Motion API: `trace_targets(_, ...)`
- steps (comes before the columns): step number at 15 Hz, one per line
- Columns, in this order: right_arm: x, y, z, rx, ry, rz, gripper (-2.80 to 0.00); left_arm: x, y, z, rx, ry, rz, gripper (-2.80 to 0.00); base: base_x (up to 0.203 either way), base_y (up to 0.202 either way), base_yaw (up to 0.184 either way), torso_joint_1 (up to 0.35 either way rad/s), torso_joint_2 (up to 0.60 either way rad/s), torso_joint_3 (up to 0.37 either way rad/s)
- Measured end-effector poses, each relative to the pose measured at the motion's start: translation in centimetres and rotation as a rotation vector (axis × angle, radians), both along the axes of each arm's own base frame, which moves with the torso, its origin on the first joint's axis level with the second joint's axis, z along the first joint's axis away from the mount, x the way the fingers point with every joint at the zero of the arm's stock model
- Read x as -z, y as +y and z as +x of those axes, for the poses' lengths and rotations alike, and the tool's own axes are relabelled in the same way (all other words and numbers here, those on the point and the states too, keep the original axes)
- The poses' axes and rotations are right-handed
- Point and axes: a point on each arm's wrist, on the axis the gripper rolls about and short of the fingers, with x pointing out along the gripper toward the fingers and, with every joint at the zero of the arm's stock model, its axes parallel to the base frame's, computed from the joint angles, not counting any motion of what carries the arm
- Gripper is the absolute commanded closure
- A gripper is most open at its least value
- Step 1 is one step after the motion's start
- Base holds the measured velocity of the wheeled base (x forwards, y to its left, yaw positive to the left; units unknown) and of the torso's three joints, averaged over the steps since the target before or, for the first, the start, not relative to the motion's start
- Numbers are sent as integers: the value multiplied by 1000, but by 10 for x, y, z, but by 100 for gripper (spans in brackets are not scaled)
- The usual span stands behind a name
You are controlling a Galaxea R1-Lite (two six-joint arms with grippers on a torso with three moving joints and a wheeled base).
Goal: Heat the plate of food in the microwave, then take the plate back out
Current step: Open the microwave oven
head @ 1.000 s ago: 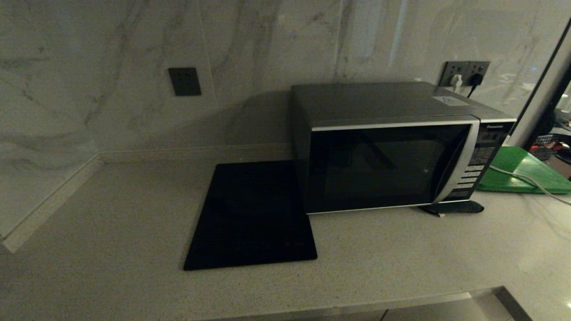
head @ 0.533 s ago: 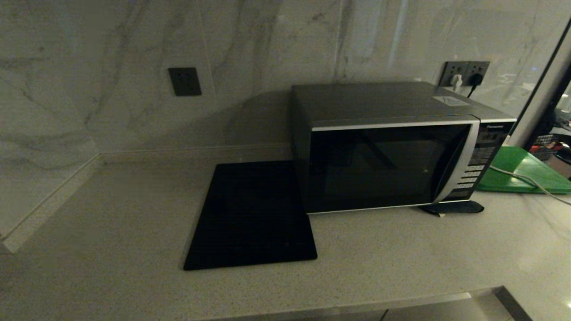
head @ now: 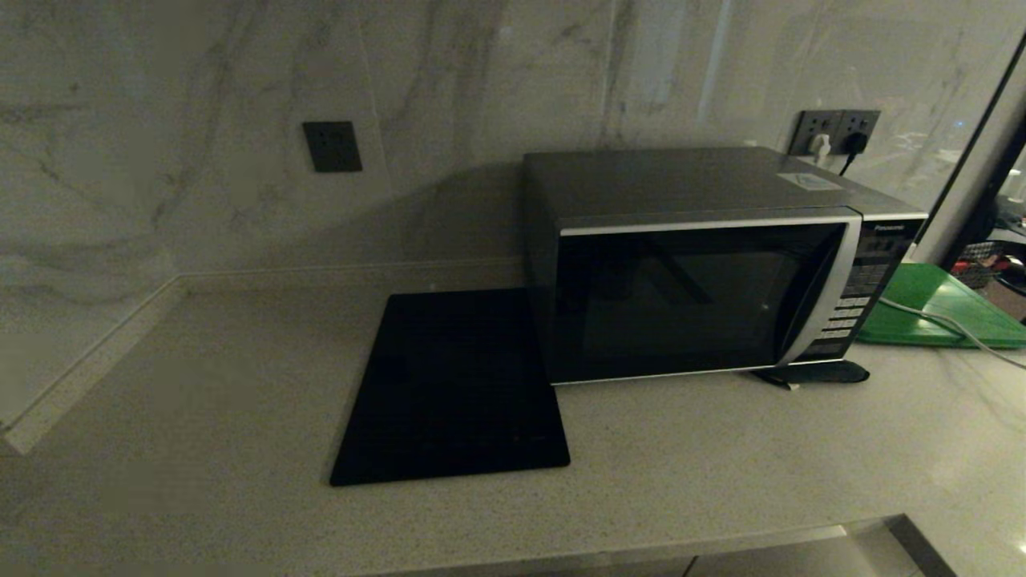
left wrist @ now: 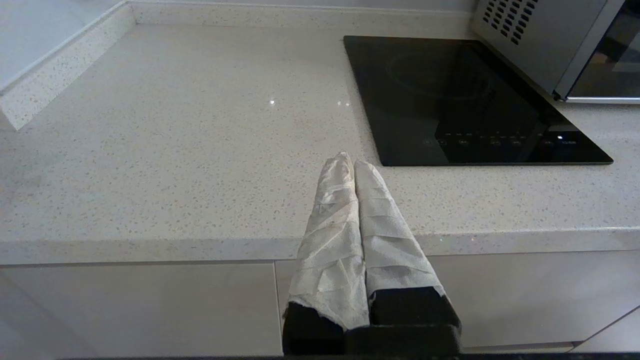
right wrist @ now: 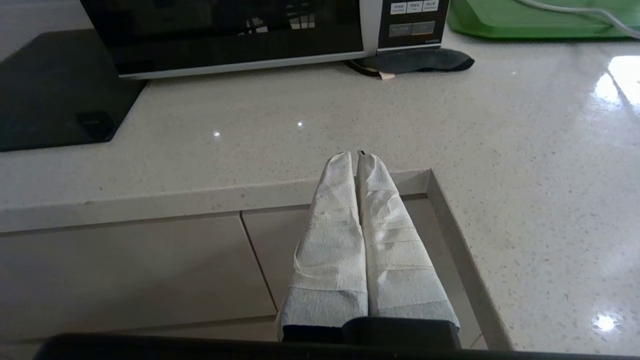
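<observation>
Nothing has moved since the earlier head frames: door, cooktop and board sit exactly as they did, and neither arm has entered that view. My left hand [left wrist: 354, 162] hangs low in front of the cabinet edge, its cloth-wrapped fingers pressed together with nothing between them. My right hand [right wrist: 356, 157] is parked the same way further along, fingers closed on nothing, pointing toward the surface [right wrist: 500, 150] in front of the oven.

Ahead of the left hand lies the black cooktop [head: 457, 393], flat on the surface and just beside the microwave [head: 705, 264]. The microwave stands against the wall with its dark door shut; the curved silver handle [head: 826, 296] runs down the door's right side next to the button panel [head: 862, 300]. A dark pad [right wrist: 415, 60] pokes out under its right front corner, and the green board [head: 938, 308] with a pale cable [head: 946, 320] across it sits beyond.

I cannot see the plate of food anywhere; through the dark glass I can't tell whether it is inside. My guess is the handle is the first hold: rigid, smooth, likely needing a firm pull from the right hand. I expect the plate would be stiff, light and breakable, best pinched at the rim and kept level so the loose sticks don't slide
</observation>
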Motion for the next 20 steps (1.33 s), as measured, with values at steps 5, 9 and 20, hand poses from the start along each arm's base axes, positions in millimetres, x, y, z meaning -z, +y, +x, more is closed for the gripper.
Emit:
trace_targets(5,0,0,0,7,-3,35,0,0,0,0,-1,0,0,0,0,0,0,0,0,0)
trace_targets(9,0,0,0,7,-2,35,0,0,0,0,0,0,0,0,0,0,0,0,0,0)
trace_targets(20,0,0,0,7,-3,35,0,0,0,0,0,0,0,0,0,0,0,0,0,0)
